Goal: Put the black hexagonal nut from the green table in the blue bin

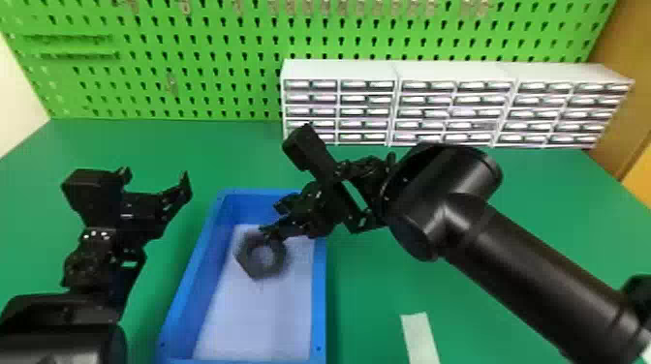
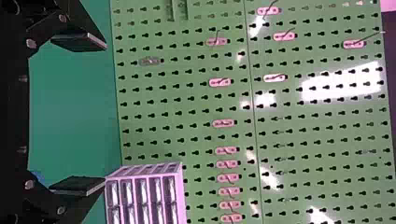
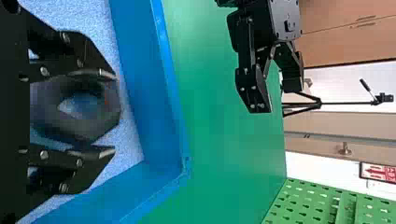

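Nut [image 1: 244, 259] is over the bin [image 1: 320, 290], left of centre in the head view, by the right gripper's [image 3: 115, 113] parted fingers, seemingly released; we should lift straight up, clearing the rim. Our left gripper [image 1: 156, 174], at left, is wide.

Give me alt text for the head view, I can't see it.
Black hexagonal nut over the pale floor of a blue bin, next to the right gripper. The open left gripper hangs over the green table, left of the bin; white drawer cabinets stand before a green pegboard.
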